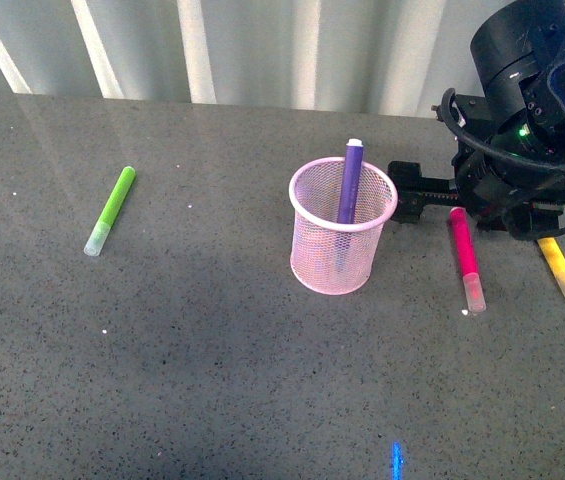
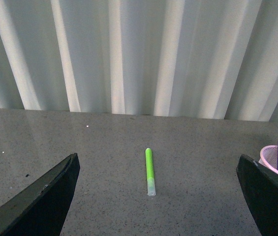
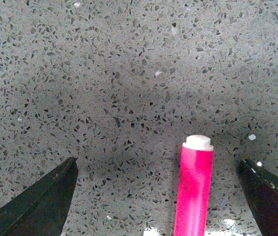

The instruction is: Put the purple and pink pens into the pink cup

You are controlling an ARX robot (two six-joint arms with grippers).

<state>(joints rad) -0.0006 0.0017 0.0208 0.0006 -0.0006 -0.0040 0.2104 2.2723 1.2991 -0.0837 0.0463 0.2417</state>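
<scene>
claw [image 3: 157, 164] | right, wide open | pink pen [image 3: 194, 191] between jaws, untouched

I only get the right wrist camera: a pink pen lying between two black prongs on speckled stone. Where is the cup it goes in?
Observer: The pink cup stands upright, left of the pink pen in the front view, apart from it.
Operator: Anything in it yet?
Observer: The purple pen stands inside, leaning on the rim.
Operator: Anything nearby that might get grabbed by mistake?
Observer: A yellow pen lies just right of the pink one.
</scene>
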